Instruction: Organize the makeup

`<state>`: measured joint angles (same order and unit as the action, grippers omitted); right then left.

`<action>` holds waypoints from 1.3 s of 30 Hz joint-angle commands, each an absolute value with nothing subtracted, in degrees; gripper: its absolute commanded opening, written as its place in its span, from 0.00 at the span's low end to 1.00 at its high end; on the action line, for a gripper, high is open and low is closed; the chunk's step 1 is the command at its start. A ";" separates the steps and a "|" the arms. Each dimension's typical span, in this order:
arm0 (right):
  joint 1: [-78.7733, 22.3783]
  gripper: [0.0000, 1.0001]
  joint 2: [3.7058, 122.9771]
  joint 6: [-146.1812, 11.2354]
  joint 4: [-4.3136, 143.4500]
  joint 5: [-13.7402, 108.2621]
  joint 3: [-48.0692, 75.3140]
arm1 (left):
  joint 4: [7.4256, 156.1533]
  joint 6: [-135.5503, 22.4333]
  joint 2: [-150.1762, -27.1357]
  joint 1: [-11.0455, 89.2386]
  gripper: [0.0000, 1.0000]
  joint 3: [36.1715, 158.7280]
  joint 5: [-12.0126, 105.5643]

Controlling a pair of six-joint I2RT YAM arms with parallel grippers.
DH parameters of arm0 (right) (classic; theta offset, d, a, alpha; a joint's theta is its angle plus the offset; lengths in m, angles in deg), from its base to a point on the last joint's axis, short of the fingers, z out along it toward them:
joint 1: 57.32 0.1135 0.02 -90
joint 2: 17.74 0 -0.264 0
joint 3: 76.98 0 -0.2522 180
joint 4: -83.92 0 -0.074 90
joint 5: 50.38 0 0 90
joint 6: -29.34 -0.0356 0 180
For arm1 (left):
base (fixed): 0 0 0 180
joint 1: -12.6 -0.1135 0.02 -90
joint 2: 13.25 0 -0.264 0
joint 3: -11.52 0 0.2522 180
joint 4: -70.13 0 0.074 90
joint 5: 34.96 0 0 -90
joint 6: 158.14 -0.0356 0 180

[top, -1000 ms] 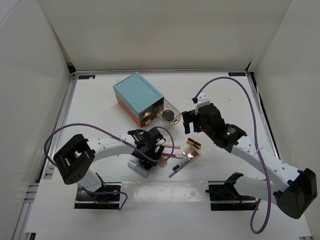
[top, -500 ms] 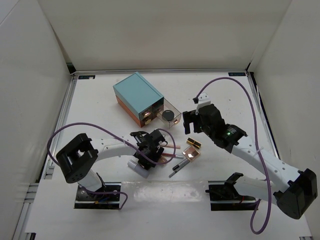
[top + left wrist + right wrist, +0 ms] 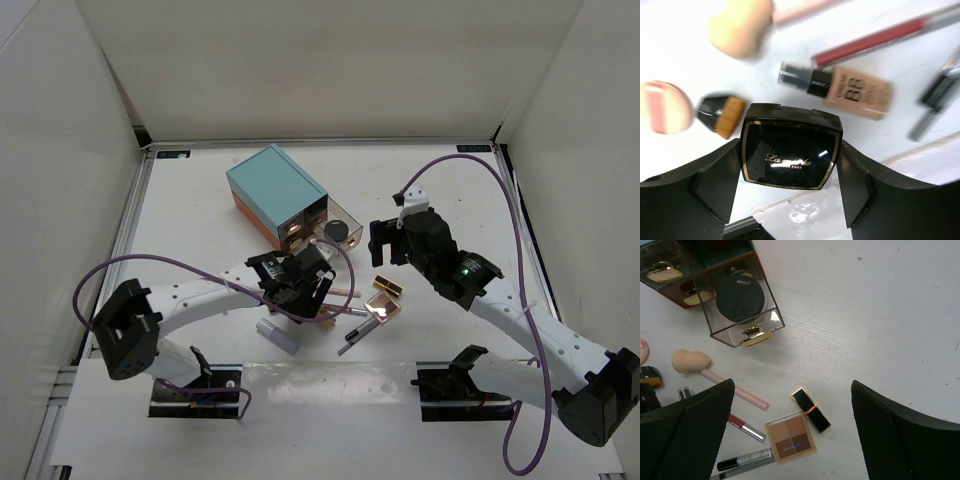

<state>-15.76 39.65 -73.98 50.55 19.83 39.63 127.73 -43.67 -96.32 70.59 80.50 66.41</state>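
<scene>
One camera looks down from high behind — both wrist cameras face downward, left nearer, sharing the beige sponge (image 3: 690, 361).

"CAKE" under gold script on black compact (image 3: 790, 152), "BB" on foundation bottle (image 3: 855, 92)

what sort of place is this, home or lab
Probably a robot test cell, not a home: white walls enclose the table, the left arm and right arm mount at its near edge, makeup lies beside a teal drawer box.
</scene>
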 commanded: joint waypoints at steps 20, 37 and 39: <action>-17.24 0.99 35.70 -76.83 48.46 9.22 40.56 | 121.86 -54.77 -116.95 58.48 0.65 124.66 69.37; -20.59 0.99 32.54 -80.17 40.64 12.19 43.73 | 122.92 -55.83 -119.07 59.09 0.98 124.42 69.10; -20.41 0.99 32.01 -80.52 39.93 12.55 44.69 | 123.27 -56.18 -118.37 59.18 0.98 124.77 69.28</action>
<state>-20.55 32.94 -78.74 42.24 11.54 43.43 123.51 -54.99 -122.24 58.70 122.62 69.56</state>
